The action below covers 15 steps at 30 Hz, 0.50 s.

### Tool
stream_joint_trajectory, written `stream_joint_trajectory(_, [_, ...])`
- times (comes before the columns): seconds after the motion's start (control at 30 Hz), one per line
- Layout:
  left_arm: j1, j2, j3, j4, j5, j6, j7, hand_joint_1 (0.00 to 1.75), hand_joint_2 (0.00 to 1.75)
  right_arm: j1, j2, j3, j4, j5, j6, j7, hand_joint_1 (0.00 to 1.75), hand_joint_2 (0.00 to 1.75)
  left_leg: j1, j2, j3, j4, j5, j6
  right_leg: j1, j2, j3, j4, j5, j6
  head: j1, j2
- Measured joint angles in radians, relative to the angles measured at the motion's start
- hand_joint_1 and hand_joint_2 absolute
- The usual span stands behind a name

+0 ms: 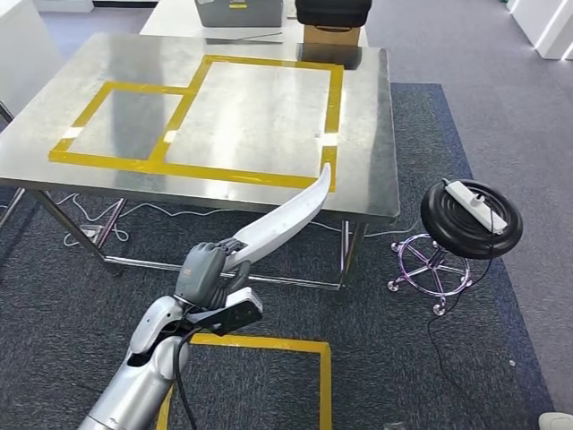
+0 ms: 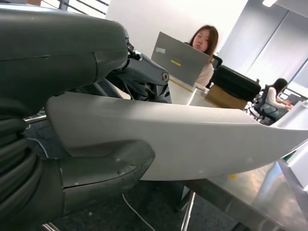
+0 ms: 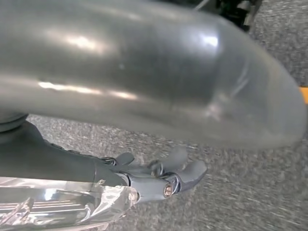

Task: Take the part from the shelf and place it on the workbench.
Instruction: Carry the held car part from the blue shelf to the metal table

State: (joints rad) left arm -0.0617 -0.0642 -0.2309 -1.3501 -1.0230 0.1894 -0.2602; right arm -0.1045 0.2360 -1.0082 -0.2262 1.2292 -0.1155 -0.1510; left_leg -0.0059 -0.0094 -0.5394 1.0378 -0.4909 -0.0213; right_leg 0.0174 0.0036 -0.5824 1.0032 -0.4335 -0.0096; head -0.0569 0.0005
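Open-plan office doubling as robot test area. Grey carpet tiles [image 1: 500, 107] underfoot, yellow tape [image 1: 270, 343] marking floor zone. Steel surface [image 1: 364, 170] with taped yellow squares. Power strip [image 1: 474, 204] parked on black stool [image 1: 471, 219], cables trailing. Left wrist view: person at laptop [image 2: 179, 60], another person seated at desk behind [image 2: 274, 94].

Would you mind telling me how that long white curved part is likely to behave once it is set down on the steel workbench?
The white part looks rigid: gripped at one end by the left hand, it juts out without sagging. Its curved, tapering shape suggests it may rock or pivot on the workbench. Both surfaces look smooth, so it could slide when nudged.
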Motion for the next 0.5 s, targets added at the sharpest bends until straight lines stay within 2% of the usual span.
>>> stream_joint_trajectory(0.03, [0.0, 0.0, 0.0, -0.001, 0.0, 0.0, 0.0, 1.75, 1.75, -0.001, 0.0, 0.0, 0.0, 0.0, 0.0, 0.0, 0.0, 0.0, 0.001, 0.0, -0.023, 0.042, -0.015, -0.006, -0.004, 0.0, 0.011, -0.003, -0.001, 0.0, -0.001, 0.0])
stream_joint_trajectory(0.1, [0.002, 0.001, 0.0, -0.001, 0.0, 0.0, 0.0, 1.75, 1.75, -0.002, 0.0, 0.0, 0.0, 0.001, 0.0, 0.0, 0.0, 0.0, 0.006, 0.001, -0.099, 0.155, -0.058, -0.018, -0.008, 0.001, 0.024, -0.004, -0.012, -0.001, -0.003, 0.0])
stream_joint_trajectory(0.13, [0.005, 0.002, 0.0, -0.001, 0.0, 0.0, 0.0, 1.75, 1.75, -0.001, 0.0, 0.0, 0.0, 0.001, 0.0, 0.0, 0.0, 0.0, 0.009, 0.001, -0.136, 0.197, -0.075, -0.022, -0.01, 0.001, 0.032, -0.004, -0.019, 0.0, -0.003, 0.0])
stream_joint_trajectory(0.17, [0.007, 0.003, 0.0, -0.001, 0.0, 0.0, 0.0, 1.75, 1.75, 0.0, 0.0, 0.0, 0.0, 0.001, 0.0, 0.0, 0.0, 0.0, 0.012, 0.001, -0.16, 0.213, -0.077, -0.027, -0.013, 0.002, 0.04, -0.004, -0.028, 0.002, -0.003, 0.0])
stream_joint_trajectory(0.2, [0.009, 0.004, 0.0, -0.001, 0.0, 0.0, 0.0, 1.75, 1.75, 0.001, 0.0, 0.0, 0.0, 0.001, 0.0, 0.0, 0.0, 0.0, 0.016, 0.001, -0.168, 0.197, -0.059, -0.031, -0.017, 0.004, 0.05, -0.004, -0.036, 0.006, -0.003, 0.0])
stream_joint_trajectory(0.23, [0.01, 0.005, 0.0, -0.001, 0.0, 0.0, 0.0, 1.75, 1.75, 0.001, 0.0, 0.0, 0.0, 0.001, 0.0, 0.0, 0.0, 0.0, 0.02, 0.002, -0.158, 0.149, -0.02, -0.036, -0.022, 0.005, 0.062, -0.004, -0.045, 0.012, -0.003, 0.0])
stream_joint_trajectory(0.27, [0.01, 0.006, 0.0, -0.001, 0.0, 0.0, 0.0, 1.75, 1.75, 0.001, 0.001, 0.0, 0.0, 0.001, 0.0, 0.0, 0.0, 0.0, 0.025, 0.003, -0.138, 0.086, 0.032, -0.042, -0.025, 0.006, 0.07, -0.004, -0.055, 0.019, -0.004, 0.0])
stream_joint_trajectory(0.3, [0.01, 0.006, 0.0, -0.001, 0.0, 0.0, 0.0, 1.75, 1.75, 0.001, 0.001, 0.0, 0.0, 0.001, 0.0, 0.0, 0.0, 0.0, 0.029, 0.005, -0.119, 0.027, 0.066, -0.044, -0.028, 0.008, 0.08, -0.001, -0.066, 0.027, -0.006, 0.0])
stream_joint_trajectory(0.33, [0.01, 0.006, 0.0, -0.001, 0.001, 0.0, 0.0, 1.75, 1.75, 0.0, 0.001, 0.0, 0.0, 0.001, 0.0, 0.0, 0.0, 0.0, 0.031, 0.007, -0.105, -0.015, 0.089, -0.041, -0.028, 0.009, 0.085, -0.001, -0.076, 0.035, -0.008, 0.0])
stream_joint_trajectory(0.37, [0.011, 0.006, 0.0, -0.001, 0.001, 0.0, 0.0, 1.75, 1.75, -0.001, 0.001, 0.0, 0.0, 0.001, 0.0, 0.0, 0.0, 0.0, 0.032, 0.007, -0.098, -0.035, 0.097, -0.033, -0.027, 0.009, 0.091, -0.001, -0.082, 0.044, -0.01, 0.0])
stream_joint_trajectory(0.47, [0.012, 0.006, 0.001, -0.003, 0.001, 0.0, 0.0, 1.75, 1.75, -0.001, 0.001, 0.001, 0.0, 0.002, 0.0, 0.001, 0.0, 0.0, 0.031, 0.002, -0.088, -0.039, 0.087, 0.001, -0.029, 0.006, 0.102, 0.008, -0.086, 0.063, -0.008, 0.0])
stream_joint_trajectory(0.5, [0.011, 0.005, 0.002, -0.004, 0.001, 0.0, 0.0, 1.75, 1.75, -0.002, 0.001, 0.001, 0.0, 0.002, 0.0, 0.0, 0.0, 0.0, 0.03, 0.001, -0.081, -0.039, 0.082, 0.009, -0.03, 0.005, 0.088, 0.034, -0.089, 0.066, -0.006, 0.0])
